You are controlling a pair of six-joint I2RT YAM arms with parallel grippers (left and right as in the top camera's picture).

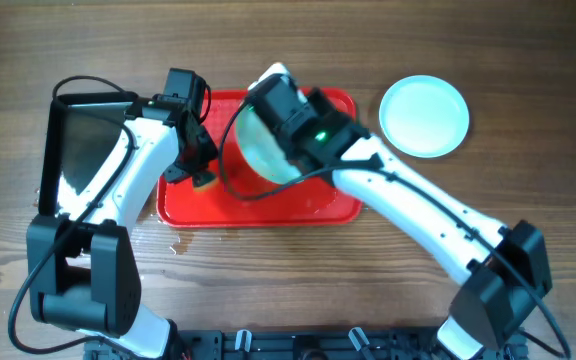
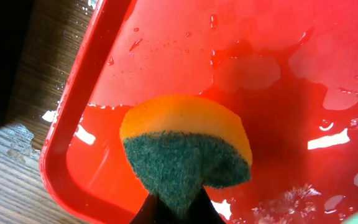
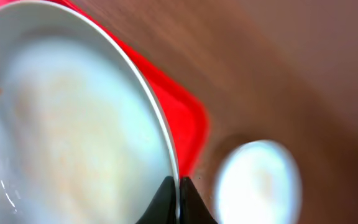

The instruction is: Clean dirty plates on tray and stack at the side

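Currently: one plate gripped over the tray, one plate aside

- Red tray [image 1: 338,205]: lies mid-table, long side across. Its floor is wet, with puddles and droplets in the left wrist view.
- Held plate [image 3: 73,124]: pale and shallow, tilted over the tray's middle. A small brownish speck shows near its edge.
- Right gripper [image 3: 178,200]: fingers pinched narrow on the held plate's rim.
- Sponge [image 2: 185,146]: orange foam with a dark green scouring face, hanging over the tray's left end. Contact with the tray cannot be told.
- Left gripper [image 2: 176,210]: fingers closed tight on the sponge's lower edge.
- Second plate [image 1: 425,116]: flat on the wooden table [image 1: 528,80], just right of the tray and apart from it. Single or stacked cannot be told.
- Black pan [image 1: 78,140]: on the table left of the tray, partly under the left arm.
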